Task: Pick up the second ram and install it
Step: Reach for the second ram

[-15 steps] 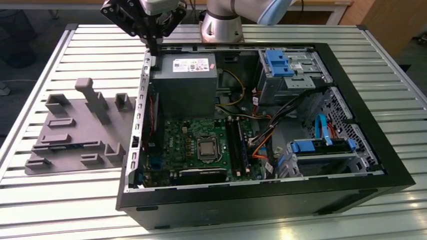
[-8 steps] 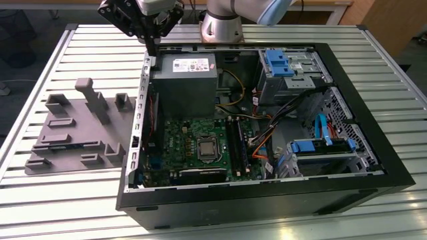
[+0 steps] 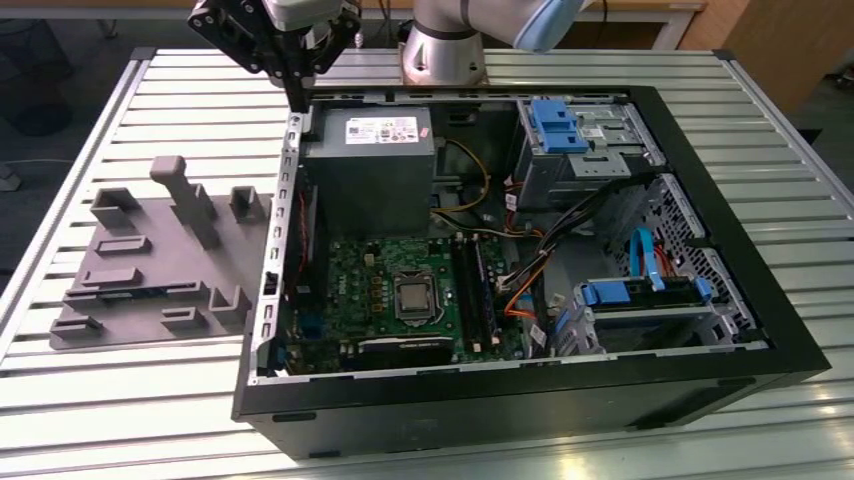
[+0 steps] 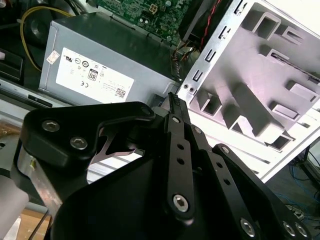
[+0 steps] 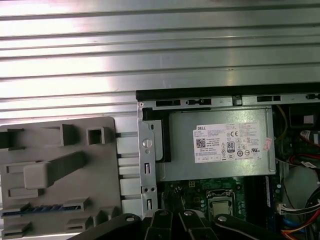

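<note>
The second ram (image 5: 35, 208) is a thin blue stick lying in a slot of the grey fixture tray (image 5: 60, 145). In the exterior view the ram (image 3: 144, 293) is near the tray's front, on the exterior view's left of the open computer case. My black gripper (image 3: 296, 100) hangs above the case's back left corner, beside the power supply (image 3: 367, 150), well away from the ram. In the second wrist view its fingers (image 4: 173, 100) are pressed together with nothing between them. The black memory slots (image 3: 467, 285) run along the green motherboard (image 3: 367, 285).
The open case (image 3: 787, 350) lies on a slatted metal table (image 3: 134, 400). Drive cages with blue tabs (image 3: 567, 125) and loose cables (image 3: 527, 270) fill the case's right side. The grey tray (image 3: 147, 260) carries raised blocks and a tall post (image 3: 187, 195).
</note>
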Robot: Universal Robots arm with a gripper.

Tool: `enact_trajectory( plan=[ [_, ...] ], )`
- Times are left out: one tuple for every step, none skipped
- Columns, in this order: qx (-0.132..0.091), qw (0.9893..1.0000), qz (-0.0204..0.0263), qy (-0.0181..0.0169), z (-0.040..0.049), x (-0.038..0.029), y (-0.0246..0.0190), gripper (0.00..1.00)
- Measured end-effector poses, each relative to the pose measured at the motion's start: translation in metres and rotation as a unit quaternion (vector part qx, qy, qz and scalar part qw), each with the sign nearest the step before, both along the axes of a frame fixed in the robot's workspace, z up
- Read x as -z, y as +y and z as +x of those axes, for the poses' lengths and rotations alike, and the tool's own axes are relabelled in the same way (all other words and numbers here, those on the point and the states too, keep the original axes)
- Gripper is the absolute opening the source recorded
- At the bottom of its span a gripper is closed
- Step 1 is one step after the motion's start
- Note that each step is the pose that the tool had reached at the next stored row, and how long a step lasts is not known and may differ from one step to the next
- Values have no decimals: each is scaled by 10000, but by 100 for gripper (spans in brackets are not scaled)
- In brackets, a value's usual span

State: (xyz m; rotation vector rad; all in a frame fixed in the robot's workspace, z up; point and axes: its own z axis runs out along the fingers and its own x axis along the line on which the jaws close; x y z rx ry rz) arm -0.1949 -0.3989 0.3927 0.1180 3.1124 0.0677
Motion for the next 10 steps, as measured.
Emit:
enact_trajectory(
  plan=[
    [0,10000,0,0,-7,0,0,11],
    [0,10000,0,0,-14,0,0,11],
    [0,10000,0,0,-21,0,0,11],
    [0,10000,0,0,-27,0,0,11],
    [0,10000,0,0,-34,1,0,11],
    [0,10000,0,0,-41,1,0,11],
    [0,10000,0,0,-48,1,0,11],
    [0,10000,0,0,-54,1,0,11],
    [0,10000,0,0,-62,1,0,11],
    [0,10000,0,0,-69,1,0,11]
  ],
)
